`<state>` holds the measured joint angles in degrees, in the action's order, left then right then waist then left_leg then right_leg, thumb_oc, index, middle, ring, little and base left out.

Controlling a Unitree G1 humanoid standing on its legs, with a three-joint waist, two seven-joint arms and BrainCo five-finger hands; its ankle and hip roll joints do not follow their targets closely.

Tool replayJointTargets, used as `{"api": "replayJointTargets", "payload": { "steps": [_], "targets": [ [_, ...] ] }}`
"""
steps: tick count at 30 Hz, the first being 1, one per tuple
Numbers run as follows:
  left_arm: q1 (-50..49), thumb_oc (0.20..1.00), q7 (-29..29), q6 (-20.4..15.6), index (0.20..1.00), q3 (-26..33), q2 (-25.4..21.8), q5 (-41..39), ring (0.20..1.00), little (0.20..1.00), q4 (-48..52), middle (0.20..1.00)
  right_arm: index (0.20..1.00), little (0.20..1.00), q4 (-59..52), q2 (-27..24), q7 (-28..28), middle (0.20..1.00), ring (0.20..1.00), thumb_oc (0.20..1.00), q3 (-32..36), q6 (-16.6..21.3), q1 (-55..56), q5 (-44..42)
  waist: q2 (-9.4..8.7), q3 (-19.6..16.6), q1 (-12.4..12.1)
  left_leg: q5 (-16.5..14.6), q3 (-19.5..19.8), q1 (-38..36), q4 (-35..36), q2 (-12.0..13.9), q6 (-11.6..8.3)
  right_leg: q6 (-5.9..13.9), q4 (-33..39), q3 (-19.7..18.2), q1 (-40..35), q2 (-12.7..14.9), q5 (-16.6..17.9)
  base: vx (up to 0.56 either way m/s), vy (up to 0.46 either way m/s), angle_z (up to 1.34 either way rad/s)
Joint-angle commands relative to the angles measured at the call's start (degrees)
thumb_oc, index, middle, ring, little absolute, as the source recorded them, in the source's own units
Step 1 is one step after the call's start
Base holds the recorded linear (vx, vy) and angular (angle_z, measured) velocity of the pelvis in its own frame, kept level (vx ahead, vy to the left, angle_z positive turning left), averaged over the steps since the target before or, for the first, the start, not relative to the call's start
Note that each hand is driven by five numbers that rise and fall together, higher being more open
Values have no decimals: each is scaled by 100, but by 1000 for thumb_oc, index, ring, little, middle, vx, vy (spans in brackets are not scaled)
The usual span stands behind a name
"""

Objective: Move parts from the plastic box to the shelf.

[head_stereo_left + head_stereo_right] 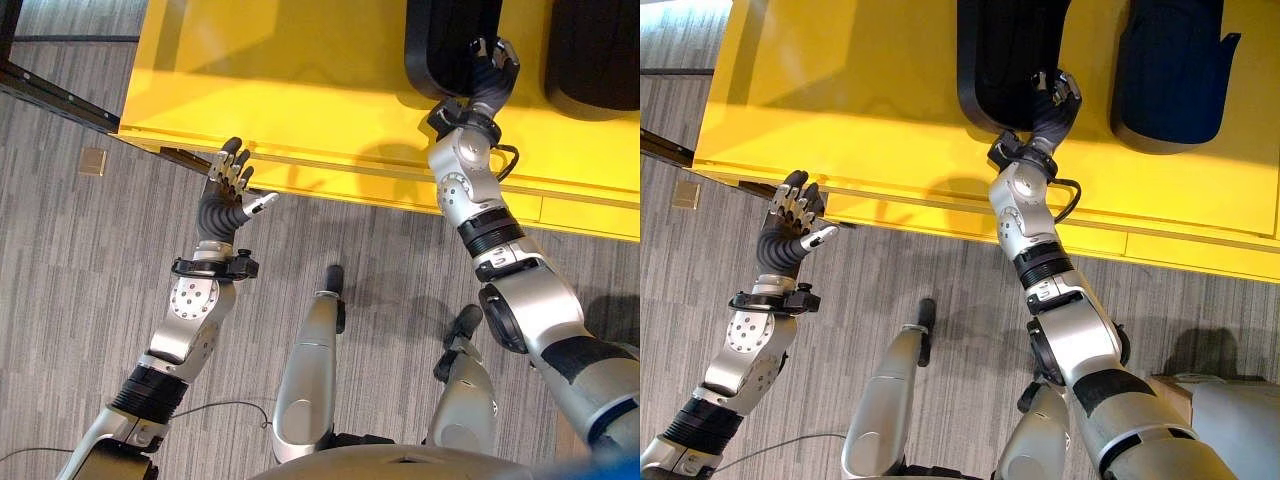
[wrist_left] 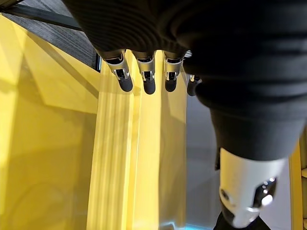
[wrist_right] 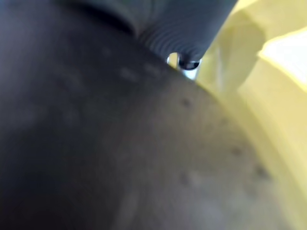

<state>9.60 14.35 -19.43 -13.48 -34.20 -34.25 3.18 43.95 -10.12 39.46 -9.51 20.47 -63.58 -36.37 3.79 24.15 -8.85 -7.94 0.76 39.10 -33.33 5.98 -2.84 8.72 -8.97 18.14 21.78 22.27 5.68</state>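
Observation:
A wide yellow table stands in front of me, with its edge along the near side. Two big black rounded parts lie on it: one (image 1: 440, 40) in the middle and another (image 1: 595, 50) at the far right. My right hand (image 1: 490, 75) reaches over the edge, and its fingers curl on the near right edge of the middle part (image 1: 1000, 50). That part's dark surface (image 3: 120, 143) sits right against the right wrist camera. My left hand (image 1: 225, 190) hovers open just outside the table's near edge, fingers (image 2: 144, 79) straight and holding nothing.
Grey striped carpet (image 1: 80, 260) spreads out below the table. A dark metal frame bar (image 1: 50, 95) runs along the table's left corner. A small tan square (image 1: 93, 161) lies on the carpet near it.

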Motion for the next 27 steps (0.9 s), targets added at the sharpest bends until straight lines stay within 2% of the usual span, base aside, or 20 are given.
{"api": "replayJointTargets", "payload": {
  "steps": [1,10,11,12,13,27],
  "targets": [
    [172,1000,132,-412,1000,-21,-120,100,1000,1000,392,1000,200,200,1,-141,-33,200,200,200,21,253,-309,-79,28,83,-125,86,14,132,288,162,-61,65,-624,-48,-648,68,-647,0,0,0],
    [133,1000,148,-421,1000,39,-141,85,1000,1000,411,1000,200,200,173,2,-134,200,200,200,8,334,-354,-421,37,91,-136,72,-5,135,283,151,-55,62,-587,-64,-645,58,-634,0,0,0],
    [133,1000,157,-427,1000,50,-154,93,1000,1000,419,1000,448,448,186,0,-168,448,448,448,22,378,-378,-541,31,89,-142,73,5,141,291,148,-59,66,-569,-61,-649,58,-628,0,0,0],
    [135,1000,156,-429,1000,51,-153,90,1000,1000,427,1000,790,790,181,-5,-191,790,790,790,31,400,-396,-593,31,92,-142,75,2,142,295,148,-59,66,-566,-55,-647,56,-626,0,0,0],
    [132,1000,161,-435,1000,55,-154,89,1000,1000,423,1000,1000,1000,124,3,-198,1000,1000,1000,32,442,-397,-641,30,92,-138,72,-2,142,292,146,-57,64,-569,-60,-643,56,-624,-2,15,3],
    [73,1000,222,-380,1000,167,-125,123,1000,1000,437,1000,1000,1000,-1374,91,-138,1000,1000,1000,-11,616,20,-221,-68,142,-69,66,-24,162,283,181,-47,75,-525,-64,-622,26,-565,0,0,0]
  ]
}}
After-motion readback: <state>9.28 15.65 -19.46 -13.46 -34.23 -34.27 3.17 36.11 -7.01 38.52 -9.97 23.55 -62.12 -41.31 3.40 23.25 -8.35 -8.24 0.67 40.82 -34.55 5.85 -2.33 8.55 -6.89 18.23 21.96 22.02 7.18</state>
